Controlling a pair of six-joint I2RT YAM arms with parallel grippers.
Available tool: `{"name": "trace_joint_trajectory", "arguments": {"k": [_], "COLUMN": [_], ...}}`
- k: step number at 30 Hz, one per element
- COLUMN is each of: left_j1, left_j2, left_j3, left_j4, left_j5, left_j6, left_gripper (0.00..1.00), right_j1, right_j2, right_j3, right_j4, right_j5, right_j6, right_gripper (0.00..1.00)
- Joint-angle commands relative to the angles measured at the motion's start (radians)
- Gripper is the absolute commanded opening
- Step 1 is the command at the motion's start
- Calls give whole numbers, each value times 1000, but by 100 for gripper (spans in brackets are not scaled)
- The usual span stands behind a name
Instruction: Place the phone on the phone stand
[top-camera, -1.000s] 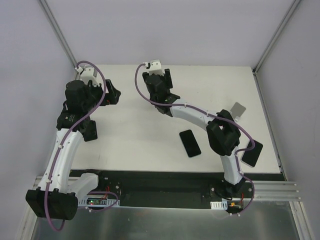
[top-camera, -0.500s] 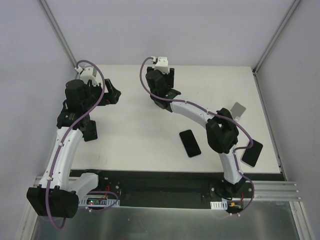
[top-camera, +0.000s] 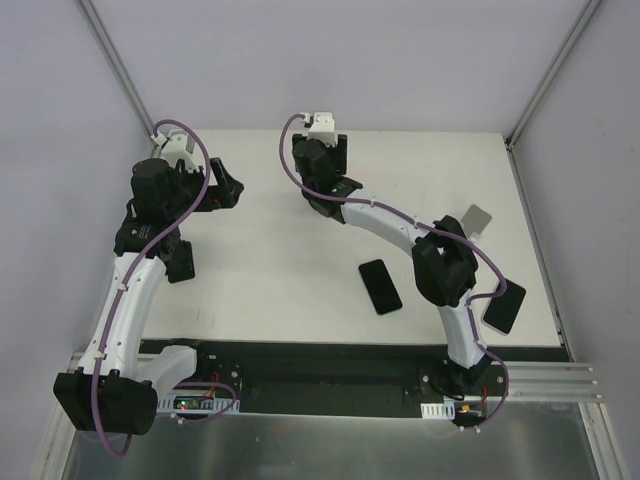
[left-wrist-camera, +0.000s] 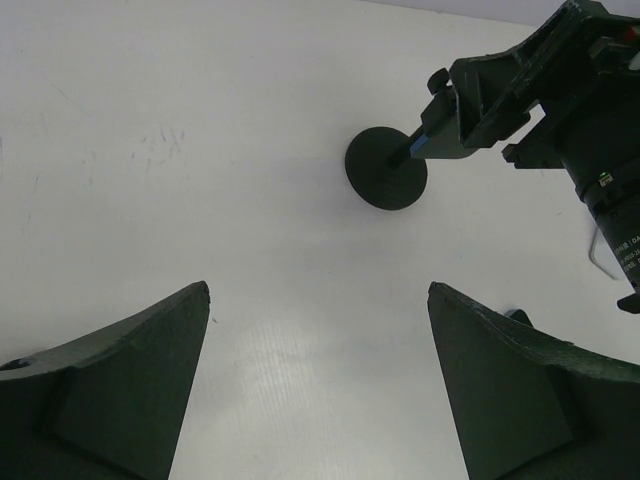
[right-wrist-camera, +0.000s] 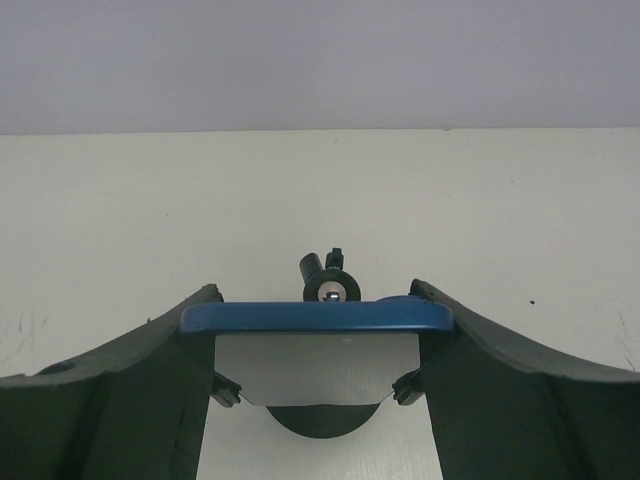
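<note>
My right gripper (right-wrist-camera: 315, 290) is shut on a blue-edged phone (right-wrist-camera: 316, 317), gripping its two sides, its glossy face mirroring the table. It is held just over the black phone stand (right-wrist-camera: 330, 285), whose round base (right-wrist-camera: 318, 420) shows below the phone. In the left wrist view the stand's base (left-wrist-camera: 386, 168) sits on the table under the right gripper (left-wrist-camera: 490, 100). In the top view the right gripper (top-camera: 322, 165) is at the far middle and hides the stand. My left gripper (left-wrist-camera: 318, 300) is open and empty, at the far left (top-camera: 225, 190).
A black phone (top-camera: 380, 286) lies flat in the middle of the white table (top-camera: 280, 260). Another dark phone (top-camera: 504, 305) lies near the right front edge, and a grey slab (top-camera: 478, 220) sits behind the right arm. Grey walls close in the table.
The right gripper with the phone has shifted a little to the right and turned at the far side of the table. The left arm has barely moved.
</note>
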Motion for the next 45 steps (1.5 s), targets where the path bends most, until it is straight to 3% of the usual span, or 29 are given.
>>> {"name": "trace_joint_trajectory", "arguments": {"k": [1,4,5,6,7,8,9,15,19,21,24,25,27,28,32,36,45], "left_j1": [7,7,7,7,7,9,7,9,7,7,7,7,7,7,6,6,6], "left_j2": [-2,-4,-2,1,1,2,1,10,5,5,-1,1,5,8,10,14,18], "left_j3": [5,2,4,5,5,5,4,5,4,5,4,1,1,4,-1,-1,-5], "left_j4": [49,52,52,52,54,52,54,52,54,52,55,57,57,57,66,64,65], "left_j5": [33,36,38,42,41,42,41,45,52,58,70,70,78,87,105,108,98], "left_j6": [-10,-12,-13,-10,-10,-12,-10,-10,-13,-18,-24,-26,-29,-33,-41,-41,-32], "left_gripper": [88,89,89,88,89,89,89,89,90,89,89,90,90,91,92,93,98], "right_j1": [-13,-19,-22,-22,-22,-25,-25,-23,-25,-37,-161,-281,-422,-539,-714,-757,-804], "right_j2": [-47,-52,-52,-57,-61,-66,-86,-312,-561,-703,-871,-905,-974,-986,-948,-833,-630], "right_j3": [7,-3,-1,-3,2,7,11,-81,-329,-489,-651,-738,-794,-828,-824,-742,-658], "right_j4": [93,95,93,84,76,43,21,-142,-143,-142,-214,-238,-313,-333,-388,-484,-495], "right_j5": [-58,-109,-115,-135,-152,-168,-193,-348,-385,-281,-206,-222,-337,-366,-478,-425,-348], "right_j6": [-67,-62,-59,-56,-56,-53,-56,-88,-94,-87,34,164,272,315,369,398,395], "right_gripper": [1,3,8,19,46,63,95,96,96,96,96,96,96,96,96,96,96]}}
